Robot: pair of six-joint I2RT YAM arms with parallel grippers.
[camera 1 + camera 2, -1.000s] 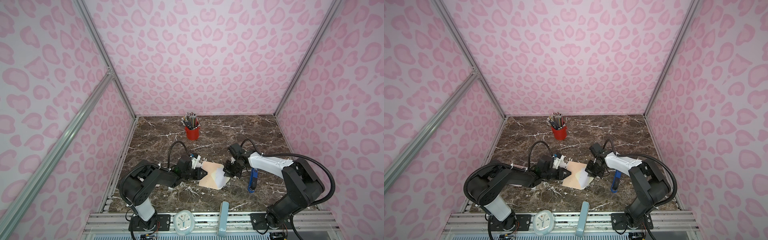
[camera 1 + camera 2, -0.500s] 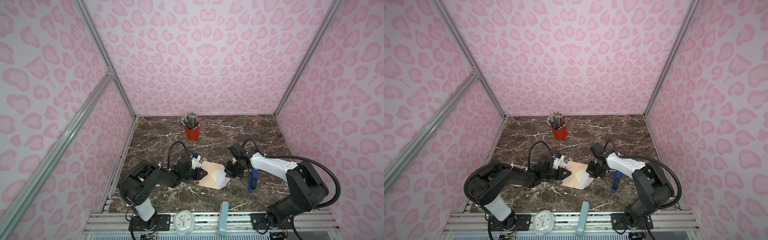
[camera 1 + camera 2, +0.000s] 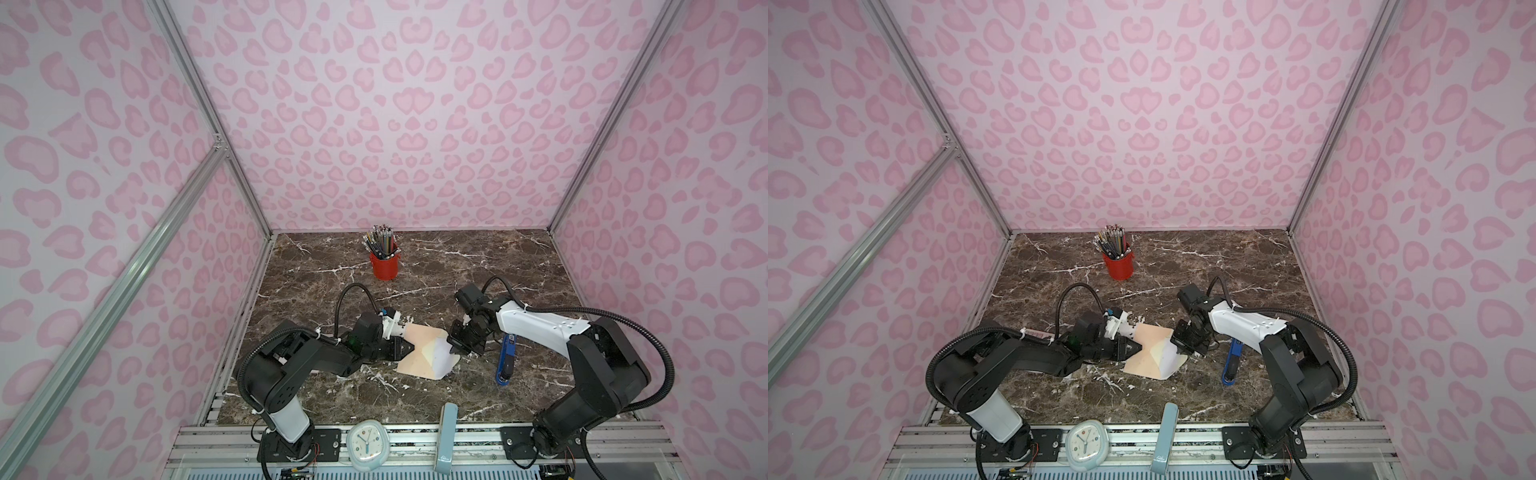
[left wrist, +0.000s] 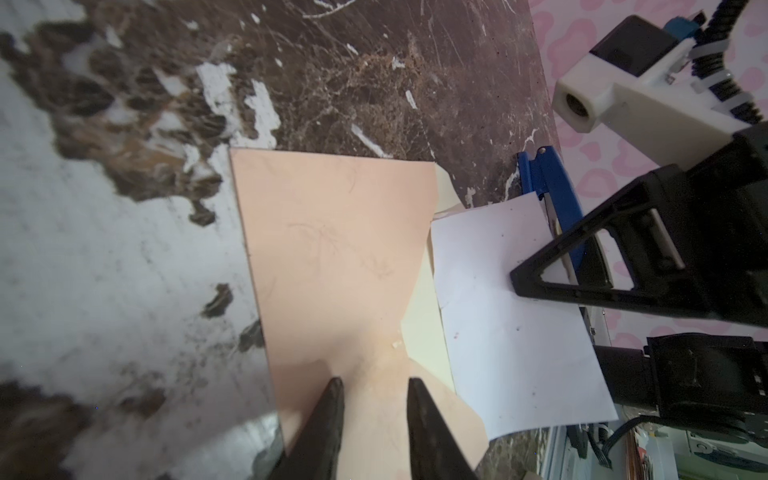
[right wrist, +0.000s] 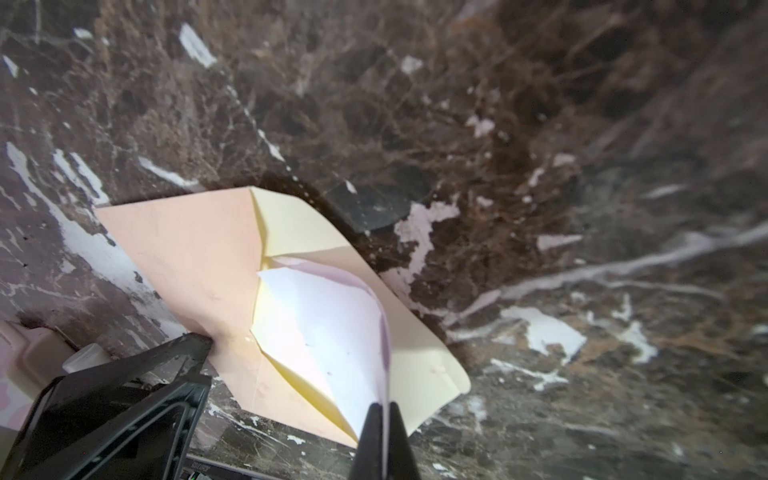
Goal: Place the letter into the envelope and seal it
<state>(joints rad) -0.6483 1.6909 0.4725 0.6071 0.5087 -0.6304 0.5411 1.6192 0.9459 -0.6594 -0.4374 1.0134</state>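
The peach-pink envelope (image 3: 417, 353) (image 3: 1146, 351) lies flat in the middle of the marble table, with its cream flap (image 5: 415, 357) open toward the right arm. My left gripper (image 4: 375, 384) (image 3: 412, 348) rests its tips on the envelope's face (image 4: 332, 249), jaws a little apart and closed on nothing. The white letter (image 5: 332, 332) (image 4: 511, 332) (image 3: 441, 360) arches over the flap with one end in the envelope's mouth. My right gripper (image 5: 383, 409) (image 3: 452, 352) is shut on the letter's outer edge. The plant drawing does not show.
A red cup of pencils (image 3: 384, 266) stands at the back centre. A blue tool (image 3: 506, 359) lies beside the right arm. A clock (image 3: 367, 444) and a pale blue case (image 3: 446, 432) sit on the front rail. A pink calculator (image 3: 1037, 333) shows behind the left arm.
The right arm has shifted only slightly. Both grippers, the letter and the envelope stay where they were.
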